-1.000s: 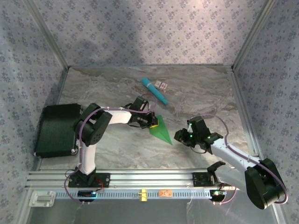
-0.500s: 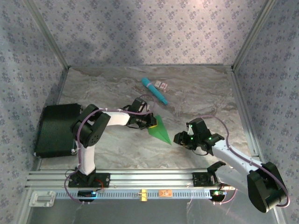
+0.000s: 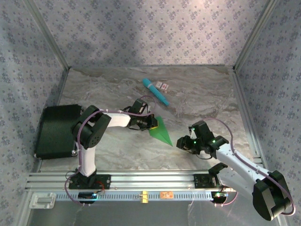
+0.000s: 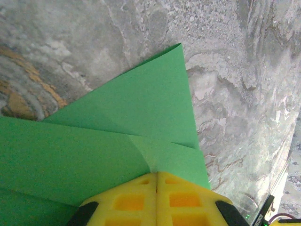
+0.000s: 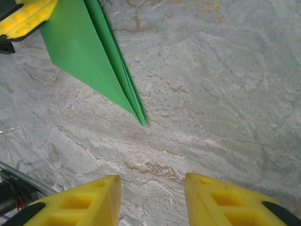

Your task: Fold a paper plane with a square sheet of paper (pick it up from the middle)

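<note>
The green sheet of paper, folded into a narrow pointed paper plane, lies low over the marble table, tip towards the right arm. My left gripper is shut on its wide back end; in the left wrist view the yellow fingers meet on the creased green layers. My right gripper stands open just beyond the tip, holding nothing. In the right wrist view its jaws are spread over bare marble, with the plane's tip ahead and the left gripper's yellow finger at the top left corner.
A teal cylindrical stick and a small pink-and-white packet lie at the back of the table. A black case sits at the left edge. A metal rail runs along the near side, with patterned walls all round.
My right gripper has opened wider and drawn back from the plane's tip, towards the near right. The left gripper has kept its hold, shifting only slightly.
</note>
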